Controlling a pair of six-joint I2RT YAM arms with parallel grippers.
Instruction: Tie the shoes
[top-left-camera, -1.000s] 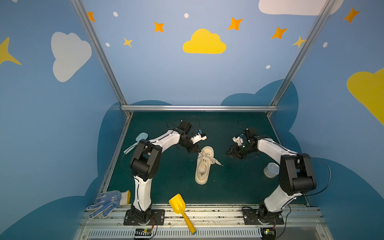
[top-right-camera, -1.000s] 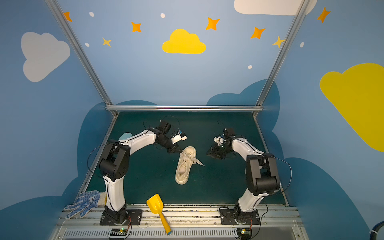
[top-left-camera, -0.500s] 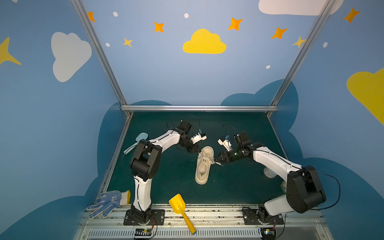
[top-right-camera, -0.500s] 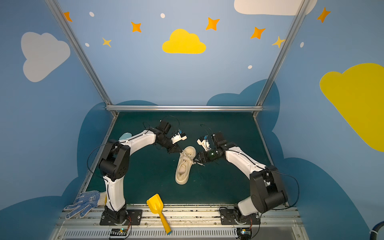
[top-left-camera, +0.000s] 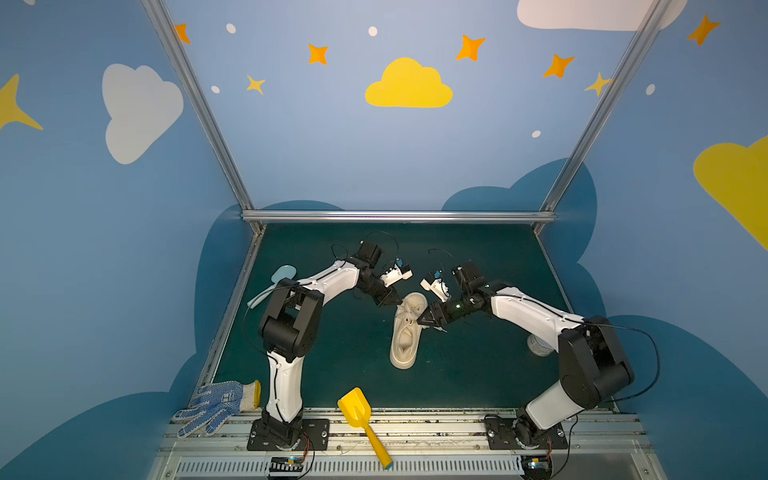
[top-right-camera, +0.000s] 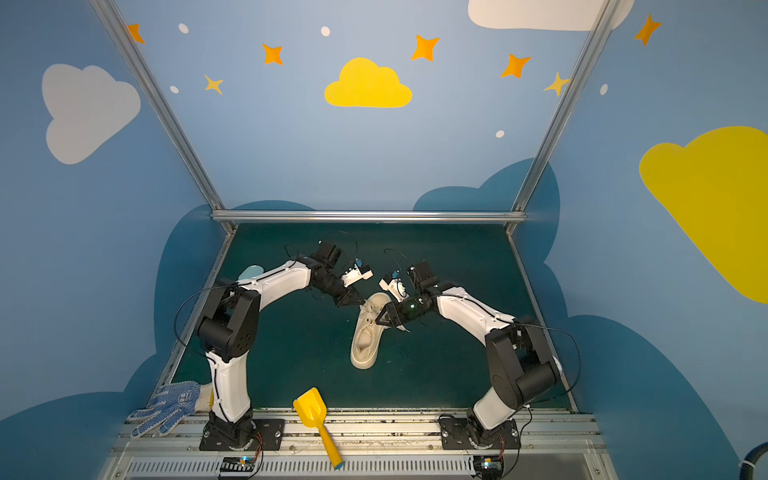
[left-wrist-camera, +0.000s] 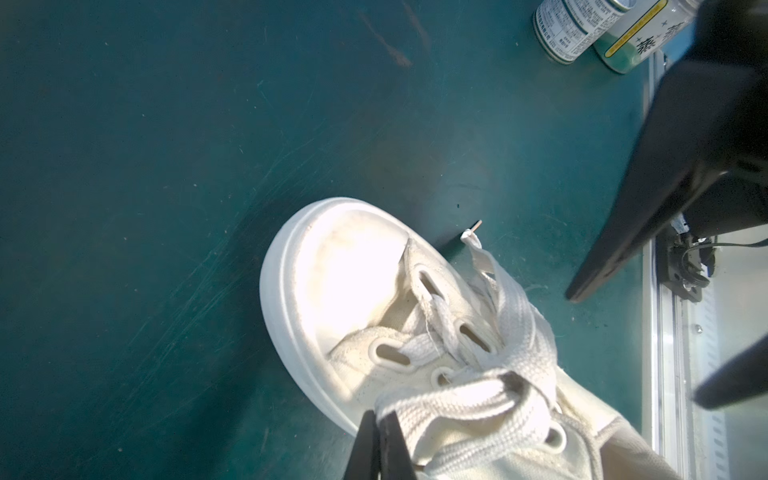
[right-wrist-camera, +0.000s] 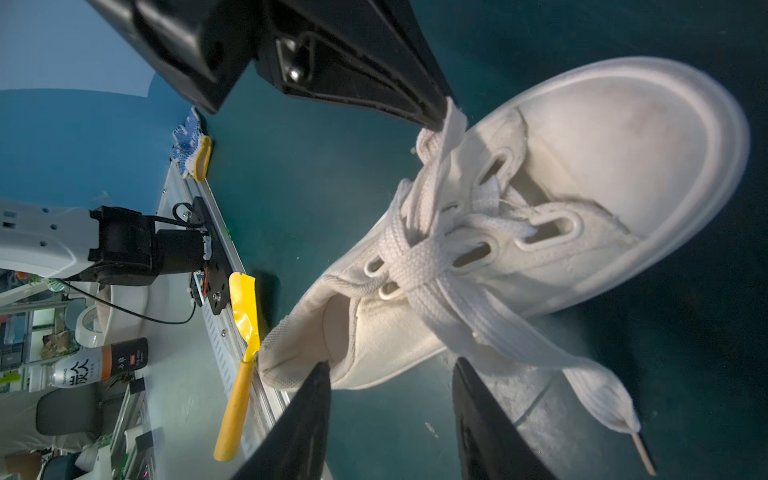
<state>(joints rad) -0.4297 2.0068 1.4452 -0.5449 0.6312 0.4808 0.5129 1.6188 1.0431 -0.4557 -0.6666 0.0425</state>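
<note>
While the sneaker (top-left-camera: 404, 336) sat on the table (top-left-camera: 345, 365), left claw (top-left-camera: 392, 301) clamped on one limp lace (right-wrist-camera: 452, 124), the right claw (top-left-camera: 422, 323) gaped beside the free lace (right-wrist-camera: 540, 345), probably best pinched near its tip.

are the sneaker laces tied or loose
Loose: no bow on the sneaker; the left hand pinches one lace, the other lace end lies free on the mat.

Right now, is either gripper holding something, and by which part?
The left gripper pinches one lace of the shoe, close to the eyelets; the right gripper is open, holding nothing.
</note>
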